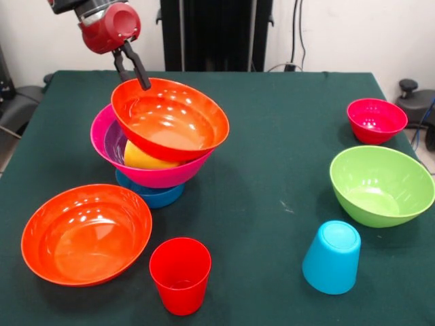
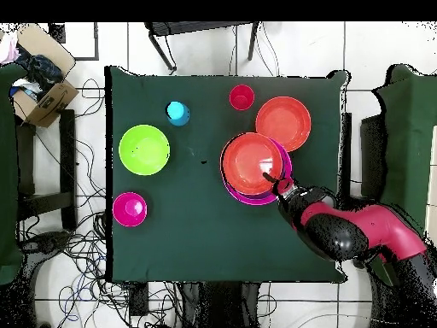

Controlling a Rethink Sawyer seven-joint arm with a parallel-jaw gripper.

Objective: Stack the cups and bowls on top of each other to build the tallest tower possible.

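Note:
My gripper (image 1: 136,83) comes down at the back left and is shut on the far rim of a large orange bowl (image 1: 170,121), one finger inside the rim and one outside. That bowl sits tilted toward the camera on top of the tower. Under it are a yellow cup (image 1: 144,158) and a purple bowl (image 1: 114,144), both inside the magenta bowl (image 1: 160,176). A small blue bowl (image 1: 155,195) is lowest. From overhead, the gripper (image 2: 271,178) meets the orange bowl (image 2: 250,160) at its rim.
A second orange bowl (image 1: 85,232) and an upright red cup (image 1: 180,275) stand in front of the tower. To the right are an upturned light blue cup (image 1: 332,257), a lime green bowl (image 1: 380,185) and a small crimson bowl (image 1: 376,120).

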